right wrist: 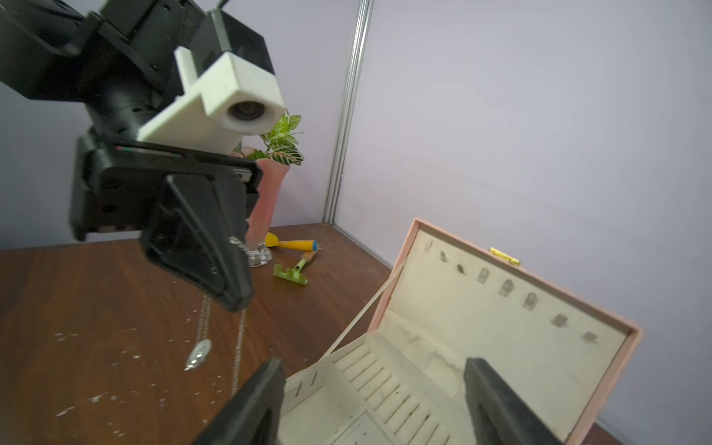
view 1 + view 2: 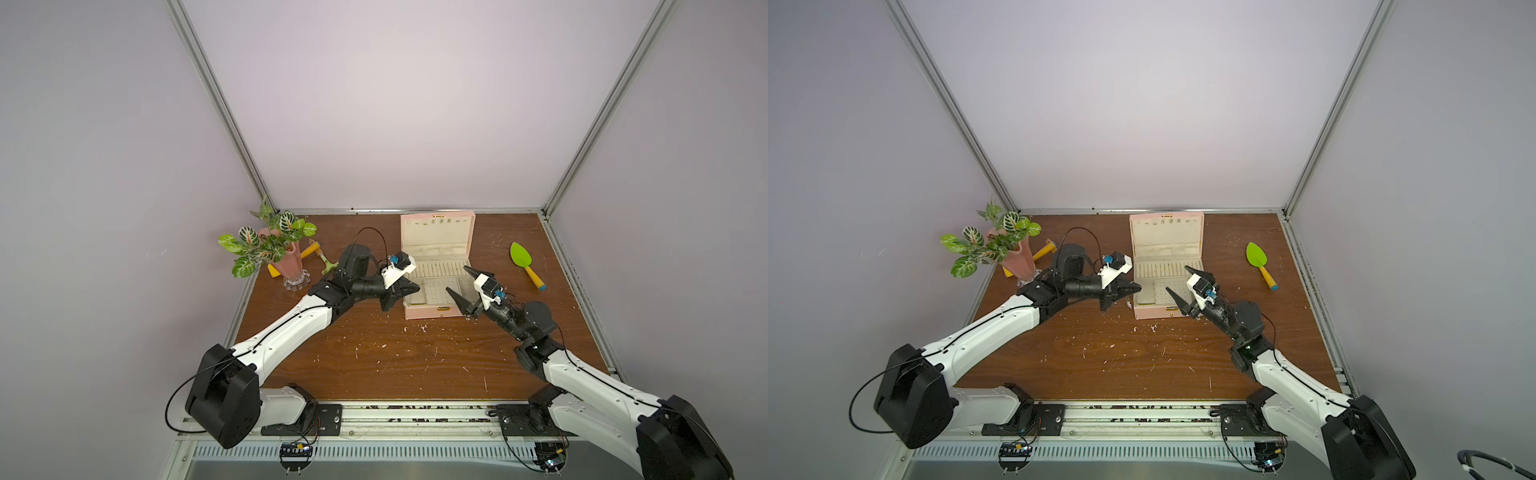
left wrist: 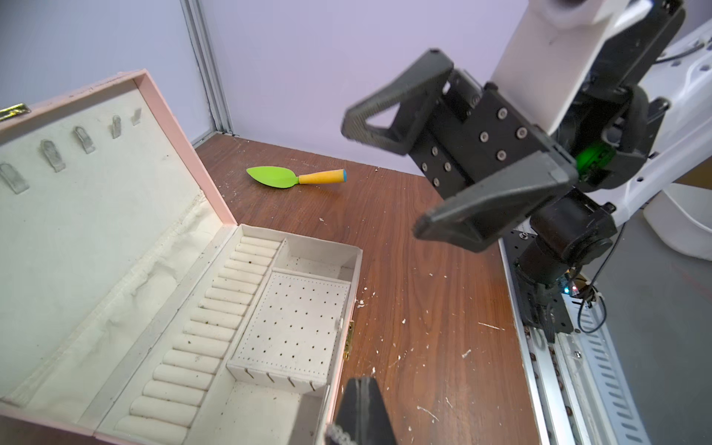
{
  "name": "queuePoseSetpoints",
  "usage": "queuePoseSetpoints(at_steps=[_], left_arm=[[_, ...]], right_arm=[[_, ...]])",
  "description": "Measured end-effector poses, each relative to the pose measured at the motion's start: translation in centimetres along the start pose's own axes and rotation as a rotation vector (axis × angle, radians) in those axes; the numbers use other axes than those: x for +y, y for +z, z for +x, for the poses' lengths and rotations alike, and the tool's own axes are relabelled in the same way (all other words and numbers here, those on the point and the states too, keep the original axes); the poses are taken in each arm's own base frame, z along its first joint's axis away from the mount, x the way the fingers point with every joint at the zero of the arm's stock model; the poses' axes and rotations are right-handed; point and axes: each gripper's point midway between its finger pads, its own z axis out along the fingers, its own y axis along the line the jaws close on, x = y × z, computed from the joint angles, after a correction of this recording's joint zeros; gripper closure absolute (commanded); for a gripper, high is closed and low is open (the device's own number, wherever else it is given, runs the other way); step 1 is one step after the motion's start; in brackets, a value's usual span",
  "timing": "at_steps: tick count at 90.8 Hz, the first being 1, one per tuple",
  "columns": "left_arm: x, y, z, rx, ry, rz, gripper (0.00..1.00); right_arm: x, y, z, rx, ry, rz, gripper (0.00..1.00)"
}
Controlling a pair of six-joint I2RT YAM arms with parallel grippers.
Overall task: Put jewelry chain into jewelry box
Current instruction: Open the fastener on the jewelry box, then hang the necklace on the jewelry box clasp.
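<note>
Carry with the left gripper [image 1: 235, 300], pinched shut on the jewelry chain [image 1: 239, 346] dangling at lower left of frame, just beside the open jewelry box [image 1: 501, 327]; shift over a bare compartment, lower until slack pools, then release; first bring the right gripper [image 2: 457, 278], spread wide and empty, in to the left one to grip the chain

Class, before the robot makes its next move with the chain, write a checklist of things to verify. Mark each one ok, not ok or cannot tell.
1. Lid of the jewelry box open: ok.
2. Grip: left gripper shut on the jewelry chain: ok.
3. Chain hanging over a compartment: not ok; it hangs above the table, beside the box.
4. Other arm: right gripper open above the box, holding nothing: ok.
5. Chain's lower end clear of the table: cannot tell; a finger hides it.
</note>
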Motion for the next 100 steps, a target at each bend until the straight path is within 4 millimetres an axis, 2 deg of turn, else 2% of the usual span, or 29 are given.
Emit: queuePoseSetpoints(at_steps=[15,27,35,56,73,100], left_arm=[[-0.2,1.4,-1.1,-0.001,0.014,0.033,0.99],[-0.3,3.1,-1.8,0.004,0.022,0.065,0.99],[-0.2,3.8,-2.1,0.010,0.021,0.078,0.99],[0.0,4.7,-2.2,0.018,0.014,0.093,0.99],[0.5,5.1,-2.6,0.017,0.016,0.095,0.99],[0.7,5.9,-1.5,0.050,-0.012,0.116,0.99]], right_arm=[[2.2,-0.7,1.9,0.023,0.204,-0.068,0.33],[4.3,-0.1,3.1,0.050,0.295,-0.131,0.39],[4.8,0.4,4.0,0.070,0.331,-0.146,0.43],[4.6,2.5,6.3,0.099,0.381,-0.140,0.54],[4.2,4.4,6.3,0.068,0.372,-0.141,0.57],[3.5,6.2,6.4,0.036,0.333,-0.125,0.62]])
